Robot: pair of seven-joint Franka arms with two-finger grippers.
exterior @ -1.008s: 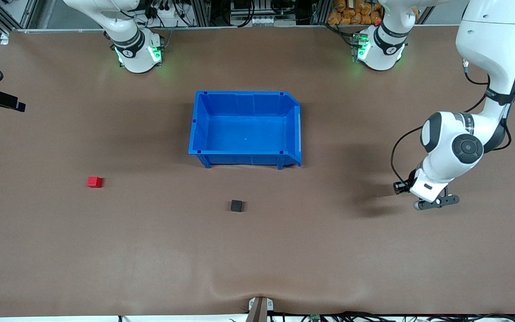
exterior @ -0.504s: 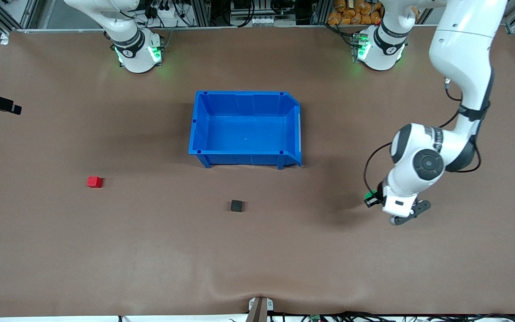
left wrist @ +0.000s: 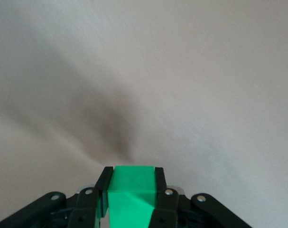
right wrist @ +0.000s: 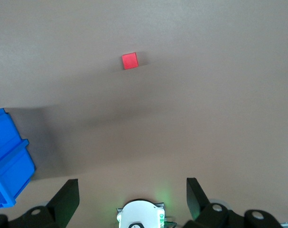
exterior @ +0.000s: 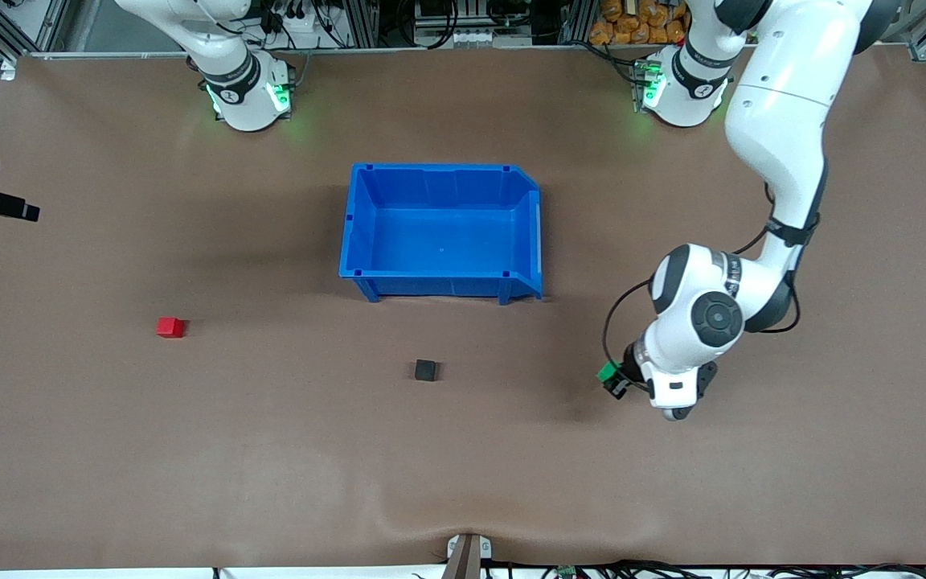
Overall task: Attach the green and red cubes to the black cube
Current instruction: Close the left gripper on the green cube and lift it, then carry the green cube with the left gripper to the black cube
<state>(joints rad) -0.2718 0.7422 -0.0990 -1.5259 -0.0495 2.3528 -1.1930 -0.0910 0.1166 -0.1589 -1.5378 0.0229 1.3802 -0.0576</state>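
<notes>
Jaws of the left gripper [exterior: 614,379] are clamped on the green cube [exterior: 608,371], which sits squeezed between the two black fingers [left wrist: 104,187] in the left wrist view — held up in the air over bare brown desk [exterior: 463,466], toward the left arm's end. Its shadow falls on the desk just beside it.

Jaws of the right gripper [right wrist: 133,192] stand wide apart with nothing between them; that arm waits high over the desk near its own base, and in the front view only its base, lower links and part of its gripper show.

On the desk, the black cube [exterior: 425,370] rests alone near the middle, nearer to the front camera than the blue bin [exterior: 440,233] and well apart from the held green cube. The red cube [exterior: 170,326] lies toward the right arm's end — well apart from the black cube, and a little farther from the front camera than it. The right wrist view shows the red cube [right wrist: 129,61] too, with a corner of the blue bin [right wrist: 8,156] at the edge.
</notes>
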